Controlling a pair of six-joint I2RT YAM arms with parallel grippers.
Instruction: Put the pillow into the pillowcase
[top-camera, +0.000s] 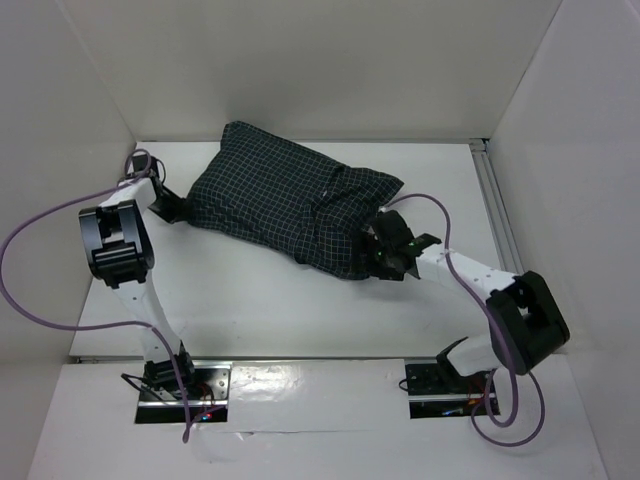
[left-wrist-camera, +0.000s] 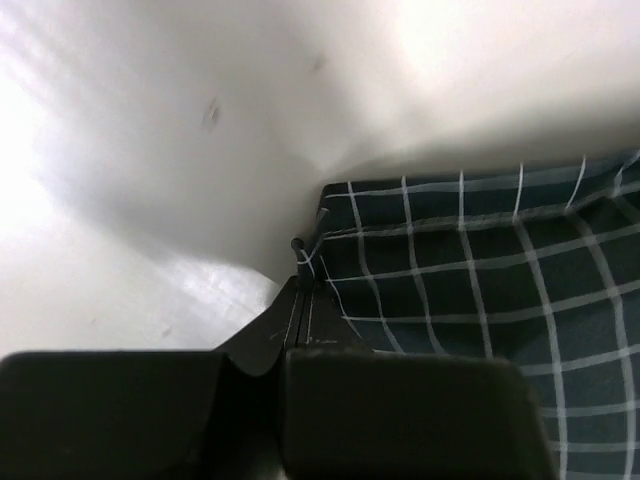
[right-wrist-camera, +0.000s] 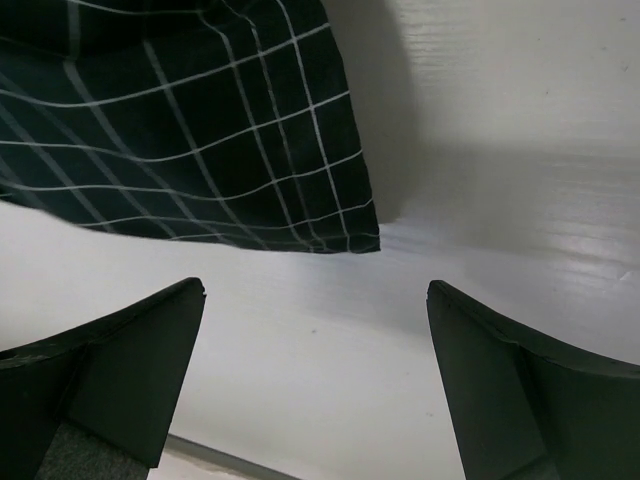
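The dark navy pillowcase (top-camera: 285, 200) with a white grid check lies bulging and slanted across the middle of the white table. The cream pillow is not visible in any view. My left gripper (top-camera: 168, 207) is at the pillowcase's left corner; in the left wrist view it (left-wrist-camera: 303, 292) is shut, with the corner of the checked fabric (left-wrist-camera: 480, 270) pinched at its tips. My right gripper (top-camera: 388, 248) is at the pillowcase's right end. In the right wrist view it (right-wrist-camera: 315, 300) is open and empty over bare table, with a pillowcase corner (right-wrist-camera: 200, 130) just beyond the fingertips.
White enclosure walls stand at the left, back and right. A metal rail (top-camera: 497, 215) runs along the table's right edge. Purple cables loop from both arms, one (top-camera: 430, 200) near the pillowcase's right end. The near table edge (top-camera: 300, 362) has a metal strip.
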